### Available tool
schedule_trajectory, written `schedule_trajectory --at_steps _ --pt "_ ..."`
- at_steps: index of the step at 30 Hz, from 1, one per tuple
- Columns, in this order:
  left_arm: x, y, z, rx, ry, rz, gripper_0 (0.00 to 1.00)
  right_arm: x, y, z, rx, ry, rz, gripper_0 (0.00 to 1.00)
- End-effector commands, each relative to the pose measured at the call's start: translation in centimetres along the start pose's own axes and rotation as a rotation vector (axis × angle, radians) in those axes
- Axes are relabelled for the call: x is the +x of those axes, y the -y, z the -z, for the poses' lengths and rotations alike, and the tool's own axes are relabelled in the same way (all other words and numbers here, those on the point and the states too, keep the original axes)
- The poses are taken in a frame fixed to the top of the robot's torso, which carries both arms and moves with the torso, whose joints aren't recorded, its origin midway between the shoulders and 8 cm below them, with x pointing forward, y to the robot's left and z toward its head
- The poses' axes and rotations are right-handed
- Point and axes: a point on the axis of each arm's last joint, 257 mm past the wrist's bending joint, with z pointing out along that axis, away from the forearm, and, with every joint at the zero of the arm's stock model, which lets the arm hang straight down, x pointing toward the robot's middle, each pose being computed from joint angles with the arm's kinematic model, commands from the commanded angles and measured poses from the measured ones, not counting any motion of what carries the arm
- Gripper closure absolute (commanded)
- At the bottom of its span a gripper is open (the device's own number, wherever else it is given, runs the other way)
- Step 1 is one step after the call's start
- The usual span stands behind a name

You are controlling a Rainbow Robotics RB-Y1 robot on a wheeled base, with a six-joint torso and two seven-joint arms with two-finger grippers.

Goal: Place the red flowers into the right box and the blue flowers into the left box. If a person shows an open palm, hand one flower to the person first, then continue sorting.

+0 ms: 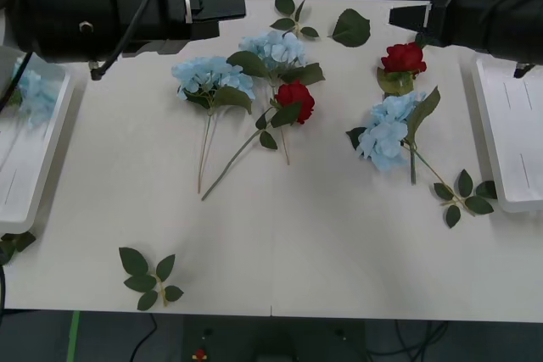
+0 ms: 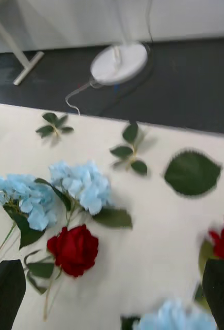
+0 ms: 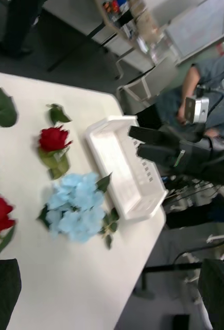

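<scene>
Two red flowers lie on the white table, one mid-table (image 1: 295, 99) (image 2: 73, 249) and one toward the right (image 1: 403, 58) (image 3: 53, 138). Three blue flowers lie among them (image 1: 212, 78) (image 1: 271, 48) (image 1: 386, 129), the last also in the left wrist view (image 3: 75, 206). Another blue flower (image 1: 34, 95) rests in the left box (image 1: 38, 184). The right box (image 1: 513, 137) (image 3: 123, 172) holds nothing. My left gripper (image 1: 216, 6) (image 3: 112, 281) hovers open over the table's far left. My right gripper (image 1: 409, 16) (image 2: 114, 281) hovers open over the far right, above the right-hand rose.
Loose leaf sprigs lie near the front left (image 1: 148, 277), beside the right box (image 1: 462, 197) and at the far edge (image 1: 293, 16). A single large leaf (image 1: 350, 29) lies near the right gripper. The table's front half is mostly bare.
</scene>
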Motion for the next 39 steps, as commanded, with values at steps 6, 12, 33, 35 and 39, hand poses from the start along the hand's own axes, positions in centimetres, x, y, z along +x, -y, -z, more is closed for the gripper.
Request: schedule_trajectory --at_steps 6,12,33,35,39 --pt "-4.8 0.5 5.3 -0.27 -0.081 0.147 0.0 5.5 6.0 3.2 0.318 -0.282 -0.28 0.0" --pt "-4.3 -0.7 5.3 -0.401 -0.099 0.307 0.0 7.2 7.7 2.5 0.472 -0.315 -0.397 0.0" --pt "2.2 -14.0 1.0 -0.71 -0.131 0.454 0.0 7.7 15.3 -6.5 0.724 -0.281 -0.313 0.0" --pt "2.8 -15.1 0.6 -0.732 -0.137 0.457 0.0 8.1 15.7 -7.2 0.729 -0.275 -0.311 0.0" --pt "3.8 -17.6 -0.2 -0.788 -0.148 0.457 0.0 9.9 15.9 -8.9 0.727 -0.279 -0.314 0.0"
